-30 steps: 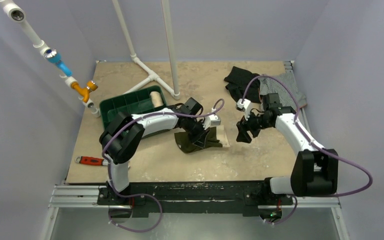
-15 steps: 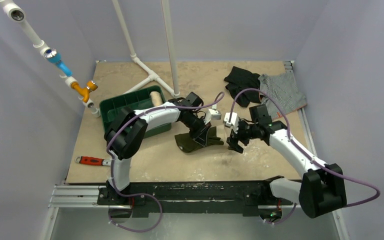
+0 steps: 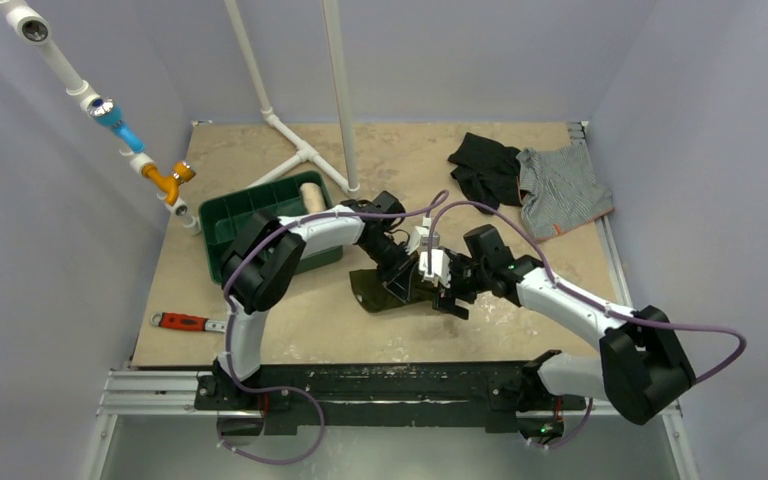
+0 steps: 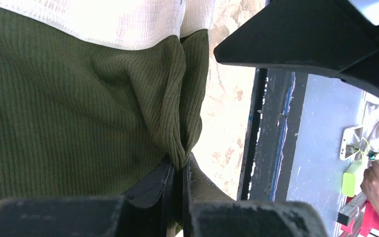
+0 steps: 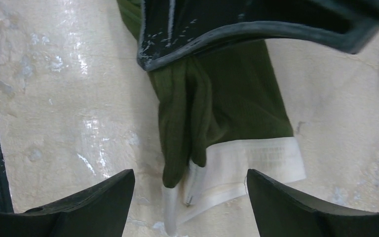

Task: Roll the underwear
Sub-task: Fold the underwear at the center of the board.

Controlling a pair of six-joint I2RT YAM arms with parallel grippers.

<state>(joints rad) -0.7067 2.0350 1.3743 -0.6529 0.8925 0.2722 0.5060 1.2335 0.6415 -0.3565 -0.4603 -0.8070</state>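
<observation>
The olive-green underwear (image 3: 372, 289) lies at the middle of the table, partly folded, its cream waistband hidden under the grippers in the top view. My left gripper (image 3: 407, 283) is shut on a pinched fold of it; the left wrist view shows the ribbed olive cloth (image 4: 79, 113) squeezed between the closed jaws of that gripper (image 4: 181, 170), with the waistband (image 4: 128, 19) beyond. My right gripper (image 3: 447, 297) is open and empty, close to the left one. In the right wrist view that gripper (image 5: 190, 197) straddles the waistband (image 5: 256, 158) and the olive fold (image 5: 177, 128) just above the table.
A green bin (image 3: 260, 210) with a cream roll (image 3: 311, 195) stands left of the underwear. A black garment (image 3: 485, 165) and a grey striped garment (image 3: 563, 187) lie at the back right. A red wrench (image 3: 182, 321) lies at the front left. White pipes (image 3: 305, 150) stand behind.
My right arm has swung left from the back right, down to the underwear's waistband end. My left gripper has kept its hold.
</observation>
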